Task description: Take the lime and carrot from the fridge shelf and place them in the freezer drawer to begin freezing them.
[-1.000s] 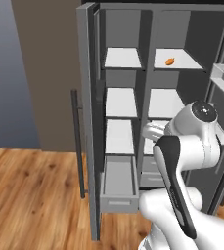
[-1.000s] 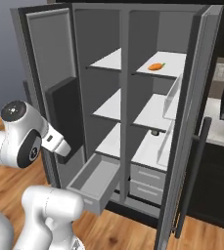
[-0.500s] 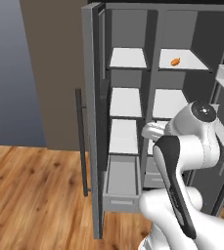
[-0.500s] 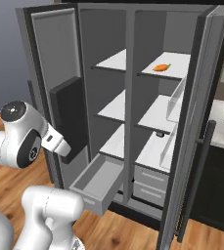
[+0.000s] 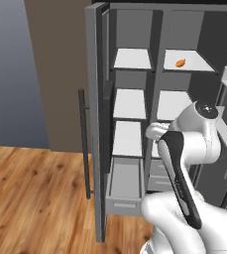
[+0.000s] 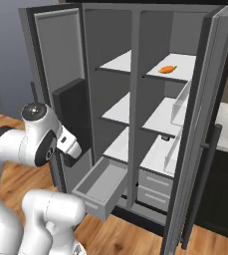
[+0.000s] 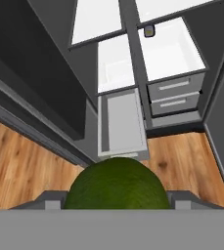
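So far the claw point(image 7: 117, 207) grips the lime point(image 7: 116, 184) in front of the open freezer drawer point(image 7: 121, 126), while the carrot point(image 5: 180, 63) waits on the fridge shelf point(image 5: 197, 63).

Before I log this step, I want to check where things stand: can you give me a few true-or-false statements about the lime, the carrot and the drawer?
1. The lime sits between the end effector's fingers. True.
2. The carrot is already in the freezer drawer. False: it lies on the fridge shelf, the top one of the right-hand column.
3. The freezer drawer is pulled out. True.
4. The freezer drawer holds a lime. False: the part of its inside that shows is bare.
5. Both fridge doors are shut. False: both stand open.
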Controlling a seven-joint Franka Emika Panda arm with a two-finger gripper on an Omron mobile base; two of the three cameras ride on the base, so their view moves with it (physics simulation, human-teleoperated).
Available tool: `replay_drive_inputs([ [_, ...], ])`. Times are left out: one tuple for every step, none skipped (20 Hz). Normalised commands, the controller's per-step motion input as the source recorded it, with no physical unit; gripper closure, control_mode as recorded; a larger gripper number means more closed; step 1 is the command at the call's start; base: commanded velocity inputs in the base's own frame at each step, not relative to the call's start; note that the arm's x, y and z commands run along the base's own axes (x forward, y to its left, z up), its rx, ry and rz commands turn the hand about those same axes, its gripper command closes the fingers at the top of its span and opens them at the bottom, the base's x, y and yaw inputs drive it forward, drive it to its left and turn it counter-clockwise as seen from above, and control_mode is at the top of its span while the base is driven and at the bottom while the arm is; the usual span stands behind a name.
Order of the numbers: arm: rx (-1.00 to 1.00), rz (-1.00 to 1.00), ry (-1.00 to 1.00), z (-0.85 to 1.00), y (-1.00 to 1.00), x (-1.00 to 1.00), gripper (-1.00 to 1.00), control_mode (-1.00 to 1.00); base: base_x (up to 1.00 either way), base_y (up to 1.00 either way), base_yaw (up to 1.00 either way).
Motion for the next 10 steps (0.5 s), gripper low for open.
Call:
replay_drive_inputs([
  [0.12, 0.07, 0.23, -0.19, -0.55, 1.0, 1.0, -1.0, 0.0, 0.0, 0.0],
  [0.14, 0.08, 0.24, -0.17, -0.6, 1.0, 1.0, -1.0, 0.0, 0.0, 0.0],
  [0.15, 0.09, 0.23, -0.18, -0.64, 1.0, 1.0, -1.0, 0.0, 0.0, 0.0],
  [0.14, 0.09, 0.24, -0.24, -0.6, 0.96, 1.0, -1.0, 0.0, 0.0, 0.0],
  [0.13, 0.1, 0.24, -0.27, -0.59, 0.91, 1.0, -1.0, 0.0, 0.0, 0.0],
  [0.13, 0.11, 0.23, -0.34, -0.59, 0.84, 1.0, -1.0, 0.0, 0.0, 0.0],
  [0.11, 0.12, 0.2, -0.39, -0.55, 0.76, 1.0, -1.0, 0.0, 0.0, 0.0],
  [0.1, 0.12, 0.2, -0.42, -0.52, 0.71, 1.0, -1.0, 0.0, 0.0, 0.0],
  [0.07, 0.12, 0.2, -0.52, -0.4, 0.69, 1.0, -1.0, 0.0, 0.0, 0.0],
  [0.04, 0.12, 0.2, -0.58, -0.31, 0.69, 1.0, -1.0, 0.0, 0.0, 0.0],
])
